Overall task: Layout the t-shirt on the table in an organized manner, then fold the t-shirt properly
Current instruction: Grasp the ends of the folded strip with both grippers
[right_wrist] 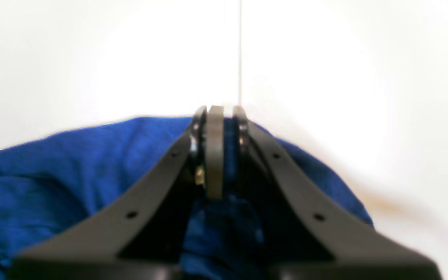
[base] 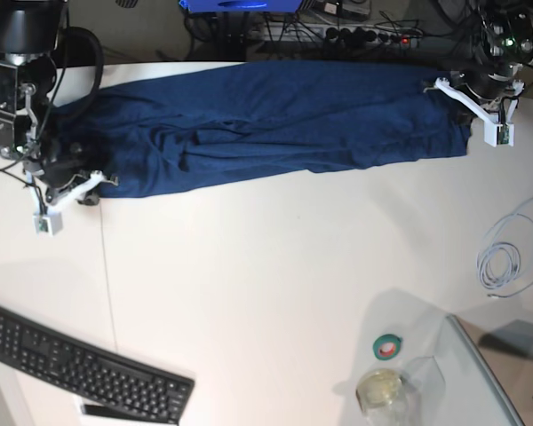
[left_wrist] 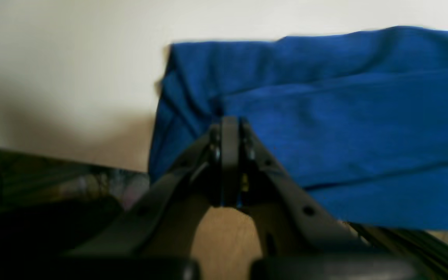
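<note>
**Shirt stretched along the far edge, pinched at both ends**

While it lies drawn out in a long band along the far edge of the table (base: 266, 266), the t-shirt (base: 275, 120) shows as plain dark navy fabric, folded lengthwise on itself, with soft creases running along it and a bunched, wrinkled patch toward the base view's left end. Its near hem runs in an uneven line across the white top; its far side sits close to the table's back edge.

At the base view's right end, the left gripper (left_wrist: 230, 124) has its jaws pressed together at a corner of the cloth; the left wrist view shows the tips meeting right at a fold of the blue fabric, though blur hides whether any cloth is caught between them.

At the opposite end, the right gripper (right_wrist: 219, 116) is clamped on the shirt, with blue fabric visible between its narrow jaws and spreading out beneath them.

A black keyboard (base: 84, 364) sits at the near left corner, and a coiled white cable (base: 502, 262) lies near the right edge.
</note>
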